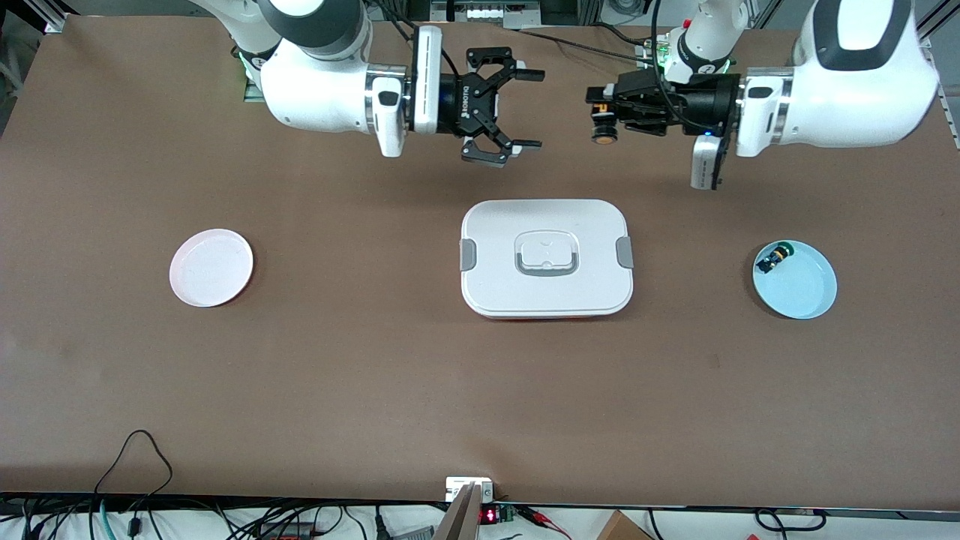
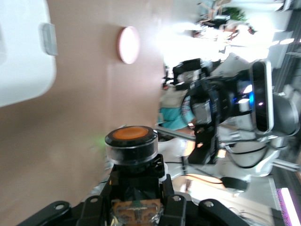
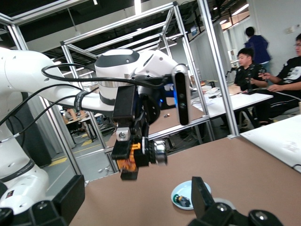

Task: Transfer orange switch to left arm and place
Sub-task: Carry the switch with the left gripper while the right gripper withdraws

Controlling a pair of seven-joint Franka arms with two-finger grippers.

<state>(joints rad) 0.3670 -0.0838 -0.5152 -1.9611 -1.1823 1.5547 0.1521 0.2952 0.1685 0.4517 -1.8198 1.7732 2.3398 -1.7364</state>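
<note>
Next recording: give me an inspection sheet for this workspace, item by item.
Surface: brown table, bare between items.
Job's things: orange switch held in the air; box mid-table, lid on.
Clutter: pink plate toward the right arm's end; blue plate toward the left arm's end, with a small black switch in it.
Grippers: left gripper shut on orange switch; right gripper open, facing it.
Cables: black cable at the table's near edge.
Surroundings: seated people in right wrist view.
</note>
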